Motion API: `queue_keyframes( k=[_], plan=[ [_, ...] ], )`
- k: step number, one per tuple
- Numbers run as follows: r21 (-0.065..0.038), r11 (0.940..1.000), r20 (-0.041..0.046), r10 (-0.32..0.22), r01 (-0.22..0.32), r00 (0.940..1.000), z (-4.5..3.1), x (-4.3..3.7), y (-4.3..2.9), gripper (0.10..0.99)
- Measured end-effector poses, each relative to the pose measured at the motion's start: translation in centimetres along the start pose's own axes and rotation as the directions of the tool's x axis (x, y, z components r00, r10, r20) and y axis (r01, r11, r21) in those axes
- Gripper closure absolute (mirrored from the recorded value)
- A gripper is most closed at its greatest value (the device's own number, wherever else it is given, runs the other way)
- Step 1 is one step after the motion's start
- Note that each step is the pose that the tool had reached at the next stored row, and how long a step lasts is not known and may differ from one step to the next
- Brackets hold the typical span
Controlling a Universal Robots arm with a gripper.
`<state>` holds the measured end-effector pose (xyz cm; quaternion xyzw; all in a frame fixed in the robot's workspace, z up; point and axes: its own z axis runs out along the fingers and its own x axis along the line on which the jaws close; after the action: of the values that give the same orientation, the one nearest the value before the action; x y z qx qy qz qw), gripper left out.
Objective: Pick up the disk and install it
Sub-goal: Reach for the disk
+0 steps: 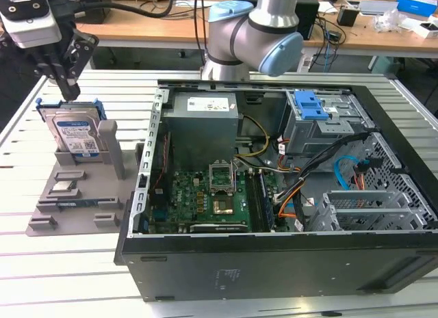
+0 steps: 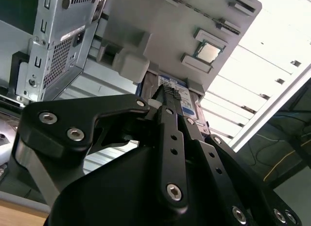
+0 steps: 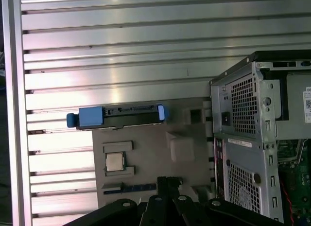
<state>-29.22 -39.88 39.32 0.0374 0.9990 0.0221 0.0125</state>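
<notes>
The disk (image 1: 74,137) stands on edge in a grey holder (image 1: 82,215) at the exterior view's left, its white-and-blue label facing the camera and a blue frame round its edges. My gripper (image 1: 68,94) hangs just above the disk's top edge, fingers drawn together and holding nothing. In the first wrist view the disk (image 3: 116,116) shows edge-on as a dark strip with blue ends, apart from my gripper (image 3: 168,180). In the second wrist view my gripper (image 2: 165,97) points at the disk's label (image 2: 176,87).
The holder also carries a small square silver chip (image 1: 63,188) and a memory stick (image 1: 79,204). An open computer case (image 1: 274,256) lies to the exterior view's right, with a grey drive cage and blue latch (image 1: 311,106) at its back. The slatted metal table (image 1: 68,277) carries everything.
</notes>
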Motion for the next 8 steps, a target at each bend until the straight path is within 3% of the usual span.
queue_keyframes(
  k=[8],
  plan=[
    [0.000,1.0000,0.0001,0.000,0.000,1.0000,-0.03,1.34,-0.10,0.980]
  ],
)
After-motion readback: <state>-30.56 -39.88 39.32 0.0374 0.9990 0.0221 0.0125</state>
